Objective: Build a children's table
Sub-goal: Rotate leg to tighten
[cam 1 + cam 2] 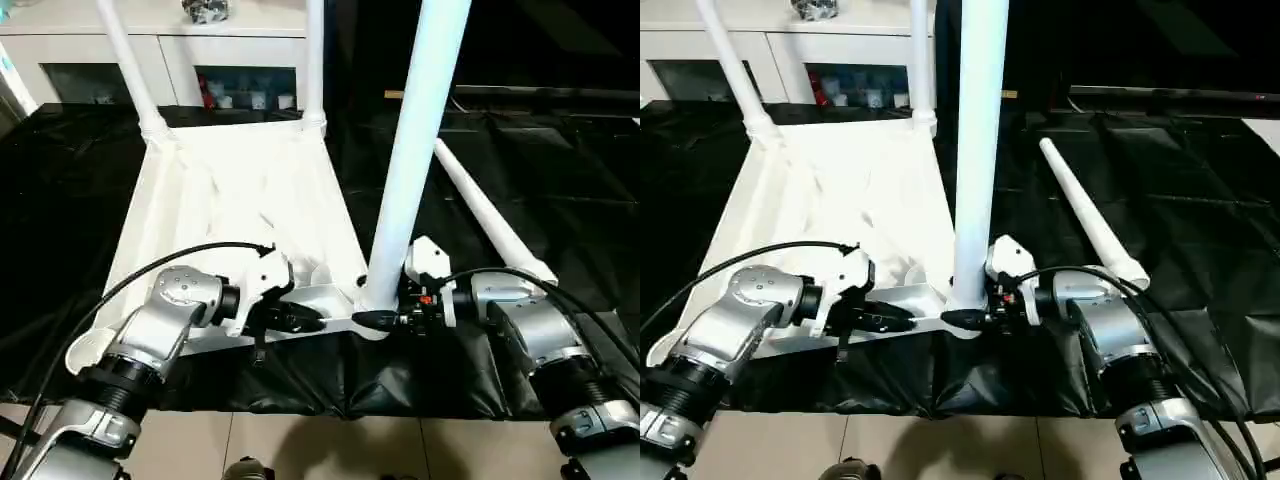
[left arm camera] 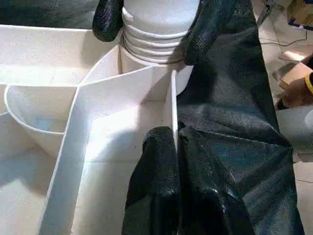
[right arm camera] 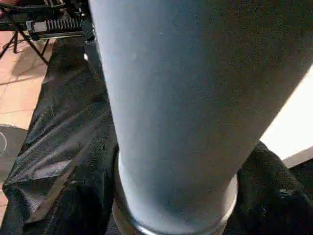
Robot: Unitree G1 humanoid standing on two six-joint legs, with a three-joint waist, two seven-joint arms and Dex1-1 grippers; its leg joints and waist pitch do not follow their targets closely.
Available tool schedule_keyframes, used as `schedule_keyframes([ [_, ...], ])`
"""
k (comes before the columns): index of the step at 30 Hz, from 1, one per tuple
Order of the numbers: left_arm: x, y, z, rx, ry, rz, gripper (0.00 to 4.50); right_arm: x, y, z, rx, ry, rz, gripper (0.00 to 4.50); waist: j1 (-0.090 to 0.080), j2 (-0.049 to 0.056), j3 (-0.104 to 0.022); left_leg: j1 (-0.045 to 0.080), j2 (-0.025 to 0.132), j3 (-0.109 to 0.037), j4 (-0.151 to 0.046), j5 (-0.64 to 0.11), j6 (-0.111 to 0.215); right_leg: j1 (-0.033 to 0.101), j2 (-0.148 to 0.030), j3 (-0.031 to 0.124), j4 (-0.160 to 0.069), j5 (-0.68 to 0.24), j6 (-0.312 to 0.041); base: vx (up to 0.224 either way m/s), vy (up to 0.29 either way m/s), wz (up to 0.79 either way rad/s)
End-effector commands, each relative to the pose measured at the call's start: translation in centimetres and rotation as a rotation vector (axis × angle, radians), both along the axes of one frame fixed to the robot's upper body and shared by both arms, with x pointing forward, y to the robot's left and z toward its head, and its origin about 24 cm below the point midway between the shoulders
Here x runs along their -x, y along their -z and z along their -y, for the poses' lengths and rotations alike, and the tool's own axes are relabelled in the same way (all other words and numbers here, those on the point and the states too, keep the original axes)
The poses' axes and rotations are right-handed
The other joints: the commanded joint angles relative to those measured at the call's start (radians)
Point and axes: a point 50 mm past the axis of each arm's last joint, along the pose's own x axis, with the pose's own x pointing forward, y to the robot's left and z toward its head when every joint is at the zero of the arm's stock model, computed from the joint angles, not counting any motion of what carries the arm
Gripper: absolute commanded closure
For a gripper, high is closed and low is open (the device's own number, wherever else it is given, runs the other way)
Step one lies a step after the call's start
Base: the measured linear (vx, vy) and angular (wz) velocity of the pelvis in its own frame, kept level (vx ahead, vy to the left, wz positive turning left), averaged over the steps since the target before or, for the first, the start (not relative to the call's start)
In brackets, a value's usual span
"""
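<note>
Three white legs stand upright in the corner sockets of the tabletop (image 1: 240, 190), which lies upside down, ribs showing, on a worktop (image 1: 560, 170) covered with black sheeting. Pale floor tiles (image 1: 330, 445) show beyond the near edge of the sheeting, closest to the robot. Behind the tabletop, against the far wall, stands a white cabinet (image 1: 180, 55) with glass doors; small items sit on its shelf behind the glass, too small to identify, and no writing can be read anywhere.

Two far legs (image 1: 128, 70) rise from the tabletop's far corners. The near leg (image 1: 415, 150) stands in the tabletop's near right corner socket (image 2: 146, 58), its ribbed foot seated in the round collar. A fourth leg (image 1: 485, 215) lies loose on the black sheeting just to the right of the tabletop, angled away from it.

The left end effector (image 1: 295, 318) is closed on the tabletop's near rim, one black finger on each side of the thin upright wall, as the left wrist view shows. The right end effector (image 1: 378, 320) has its fingers around the base of the near leg, one on each side; whether they press on it I cannot tell. A person's hand (image 2: 296, 90) shows beyond the worktop's edge.
</note>
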Motion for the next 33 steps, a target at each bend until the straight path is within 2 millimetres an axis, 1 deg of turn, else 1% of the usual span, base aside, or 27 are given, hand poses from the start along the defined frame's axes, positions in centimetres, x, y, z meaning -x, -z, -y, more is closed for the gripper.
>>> schedule_keyframes([
  [1, 0.0, -1.4, 1.1, 0.059, 0.053, 0.045, 4.50, 0.5, 0.1, -0.6, -0.005, -0.049, -0.014, 1.78, -0.003, -0.013, -0.081, 0.019, 0.012, 0.007, -0.074, -0.294, 0.034, 0.056, -0.023, 0.026, -0.070, -0.381, -0.178, 0.000, 0.000, 0.00],
  [4, -0.2, -1.4, 1.2, 0.061, 0.023, 0.056, 4.50, 0.6, 0.4, -0.7, -0.015, -0.025, -0.027, 1.79, -0.003, -0.014, -0.081, 0.019, 0.011, 0.007, -0.073, -0.288, 0.035, 0.057, -0.023, 0.026, -0.068, -0.369, -0.182, 0.000, 0.000, 0.00],
  [5, -0.8, -1.3, 1.6, 0.063, -0.034, 0.079, 4.50, 0.2, 0.8, -1.0, -0.017, 0.039, -0.022, 1.79, -0.003, -0.014, -0.082, 0.018, 0.011, 0.007, -0.073, -0.284, 0.035, 0.057, -0.023, 0.026, -0.067, -0.362, -0.184, 0.000, 0.000, 0.00],
  [6, -1.2, -1.3, 1.8, 0.065, -0.072, 0.094, 4.50, -0.1, 1.1, -1.1, -0.016, 0.089, -0.015, 1.79, -0.006, -0.014, -0.079, 0.018, 0.010, 0.007, -0.073, -0.290, 0.030, 0.054, -0.022, 0.026, -0.069, -0.369, -0.182, 0.000, 0.000, 0.00],
  [8, -1.6, -1.3, 2.2, 0.070, -0.124, 0.108, 4.50, -0.8, 1.4, -1.4, -0.011, 0.184, 0.006, 1.80, -0.008, -0.015, -0.080, 0.018, 0.008, 0.006, -0.073, -0.295, 0.022, 0.056, -0.024, 0.025, -0.071, -0.388, -0.176, 0.000, 0.000, 0.00],
  [9, -2.2, -1.4, 2.8, 0.075, -0.187, 0.123, 4.50, -1.7, 1.8, -1.7, -0.008, 0.316, 0.025, 1.80, -0.015, -0.016, -0.076, 0.016, 0.006, 0.004, -0.076, -0.309, 0.006, 0.056, -0.025, 0.023, -0.077, -0.447, -0.152, 0.000, 0.000, 0.00],
  [10, -2.5, -1.4, 3.3, 0.076, -0.226, 0.136, 4.50, -2.2, 2.1, -1.9, -0.013, 0.397, 0.021, 1.80, -0.018, -0.017, -0.076, 0.018, 0.003, 0.003, -0.075, -0.319, 0.000, 0.055, -0.025, 0.021, -0.079, -0.472, -0.143, 0.000, 0.000, 0.00],
  [11, -3.0, -1.3, 4.0, 0.065, -0.283, 0.150, 4.50, -2.9, 2.4, -2.3, -0.039, 0.509, 0.007, 1.80, -0.029, -0.015, -0.075, 0.019, 0.001, 0.001, -0.074, -0.333, -0.013, 0.054, -0.027, 0.018, -0.084, -0.517, -0.128, 0.000, 0.000, 0.00],
  [12, -3.5, -1.3, 4.8, 0.051, -0.344, 0.170, 4.50, -3.5, 2.6, -2.9, -0.064, 0.613, -0.015, 1.80, -0.038, -0.017, -0.075, 0.018, -0.002, -0.001, -0.073, -0.340, -0.017, 0.056, -0.028, 0.014, -0.091, -0.556, -0.109, 0.000, 0.000, 0.00],
  [13, -3.5, -1.3, 4.8, 0.051, -0.347, 0.170, 4.50, -3.5, 2.6, -2.9, -0.065, 0.618, -0.016, 1.80, -0.040, -0.016, -0.075, 0.018, -0.003, -0.002, -0.073, -0.340, -0.016, 0.056, -0.029, 0.012, -0.094, -0.569, -0.102, 0.000, 0.000, 0.00],
  [14, -3.9, -1.4, 5.8, 0.046, -0.407, 0.182, 4.50, -4.1, 2.8, -3.6, -0.089, 0.736, -0.036, 1.81, -0.043, -0.016, -0.077, 0.016, -0.004, -0.003, -0.072, -0.336, -0.011, 0.057, -0.028, 0.011, -0.097, -0.572, -0.091, 0.000, 0.000, 0.00],
  [15, -4.0, -1.4, 6.0, 0.046, -0.421, 0.184, 4.50, -4.2, 2.8, -3.8, -0.094, 0.763, -0.042, 1.81, -0.047, -0.015, -0.076, 0.015, -0.004, -0.003, -0.073, -0.335, -0.009, 0.056, -0.029, 0.010, -0.099, -0.570, -0.091, 0.000, 0.000, 0.00],
  [16, -4.1, -1.6, 6.7, 0.056, -0.443, 0.195, 4.50, -4.4, 2.8, -4.5, -0.101, 0.790, -0.048, 1.81, -0.052, -0.016, -0.078, 0.016, -0.004, -0.004, -0.072, -0.340, -0.005, 0.057, -0.026, 0.006, -0.100, -0.564, -0.092, 0.000, 0.000, 0.00],
  [17, -4.0, -1.7, 7.3, 0.059, -0.446, 0.203, 4.50, -4.5, 2.7, -5.2, -0.103, 0.793, -0.034, 1.81, -0.056, -0.014, -0.077, 0.016, -0.004, -0.003, -0.072, -0.346, 0.002, 0.053, -0.025, 0.006, -0.101, -0.546, -0.099, 0.000, 0.000, 0.00],
  [18, -4.0, -1.7, 7.7, 0.060, -0.445, 0.207, 4.50, -4.5, 2.7, -5.6, -0.104, 0.793, -0.023, 1.81, -0.056, -0.014, -0.079, 0.018, -0.003, -0.002, -0.071, -0.346, 0.009, 0.053, -0.023, 0.007, -0.100, -0.527, -0.104, 0.000, 0.000, 0.00],
  [19, -3.9, -1.8, 8.1, 0.072, -0.442, 0.206, 4.50, -4.4, 2.5, -6.2, -0.115, 0.770, -0.019, 1.81, -0.056, -0.015, -0.080, 0.016, -0.003, -0.001, -0.071, -0.341, 0.013, 0.054, -0.023, 0.008, -0.098, -0.512, -0.109, 0.000, 0.000, 0.00],
  [20, -3.9, -1.8, 8.3, 0.080, -0.440, 0.204, 4.50, -4.4, 2.5, -6.5, -0.124, 0.753, -0.019, 1.25, -0.056, -0.021, -0.082, 0.013, -0.002, 0.000, -0.071, -0.331, 0.020, 0.056, -0.022, 0.009, -0.095, -0.481, -0.118, 0.000, 0.000, 0.00],
  [21, -3.8, -1.8, 8.4, 0.083, -0.432, 0.205, 4.50, -4.3, 2.4, -6.8, -0.143, 0.733, -0.030, 1.11, -0.054, -0.019, -0.082, 0.014, -0.002, 0.001, -0.071, -0.325, 0.024, 0.056, -0.022, 0.011, -0.092, -0.464, -0.124, 0.000, 0.000, 0.00],
  [23, -3.8, -1.7, 8.3, 0.083, -0.425, 0.208, 4.50, -4.3, 2.2, -7.0, -0.166, 0.704, -0.037, 1.05, -0.054, -0.019, -0.082, 0.010, -0.001, 0.002, -0.072, -0.309, 0.037, 0.059, -0.021, 0.014, -0.085, -0.415, -0.145, 0.000, 0.000, 0.00],
  [25, -3.8, -1.7, 8.2, 0.081, -0.428, 0.210, 4.50, -4.3, 2.1, -7.0, -0.165, 0.704, -0.033, 0.82, -0.052, -0.019, -0.084, 0.013, 0.000, 0.005, -0.070, -0.297, 0.041, 0.058, -0.021, 0.016, -0.082, -0.384, -0.161, 0.000, 0.000, 0.00],
  [26, -3.7, -1.6, 7.9, 0.079, -0.413, 0.211, 4.50, -4.4, 2.0, -6.7, -0.139, 0.687, 0.008, 0.66, -0.052, -0.017, -0.083, 0.013, 0.000, 0.005, -0.070, -0.302, 0.040, 0.058, -0.022, 0.016, -0.082, -0.389, -0.166, 0.000, 0.000, 0.00],
  [27, -3.7, -1.6, 7.9, 0.079, -0.413, 0.211, 4.50, -4.4, 2.0, -6.7, -0.139, 0.687, 0.008, 0.66, -0.052, -0.017, -0.083, 0.013, 0.000, 0.005, -0.070, -0.302, 0.040, 0.058, -0.022, 0.016, -0.082, -0.389, -0.166, 0.000, 0.000, 0.00],
  [30, -3.3, -1.4, 7.1, 0.082, -0.356, 0.201, 4.50, -4.3, 1.6, -5.6, -0.122, 0.613, 0.069, 0.66, -0.054, -0.017, -0.081, 0.012, 0.000, 0.004, -0.072, -0.316, 0.041, 0.061, -0.022, 0.015, -0.083, -0.409, -0.160, 0.000, 0.000, 0.00],
  [31, -3.1, -1.3, 6.7, 0.080, -0.327, 0.192, 4.50, -4.1, 1.5, -5.0, -0.118, 0.569, 0.082, 0.66, -0.052, -0.015, -0.081, 0.014, 0.001, 0.003, -0.072, -0.320, 0.041, 0.061, -0.022, 0.015, -0.084, -0.411, -0.160, 0.000, 0.000, 0.00],
  [32, -2.9, -1.2, 6.4, 0.076, -0.301, 0.181, 4.50, -4.0, 1.3, -4.4, -0.114, 0.526, 0.094, 0.66, -0.050, -0.017, -0.082, 0.014, 0.002, 0.005, -0.070, -0.320, 0.046, 0.060, -0.023, 0.017, -0.083, -0.400, -0.161, 0.000, 0.000, 0.00],
  [33, -2.8, -1.2, 6.2, 0.076, -0.292, 0.180, 4.50, -3.9, 1.2, -4.2, -0.113, 0.514, 0.096, 0.66, -0.051, -0.018, -0.081, 0.013, 0.002, 0.005, -0.070, -0.316, 0.049, 0.061, -0.022, 0.017, -0.082, -0.392, -0.164, 0.000, 0.000, 0.00],
])
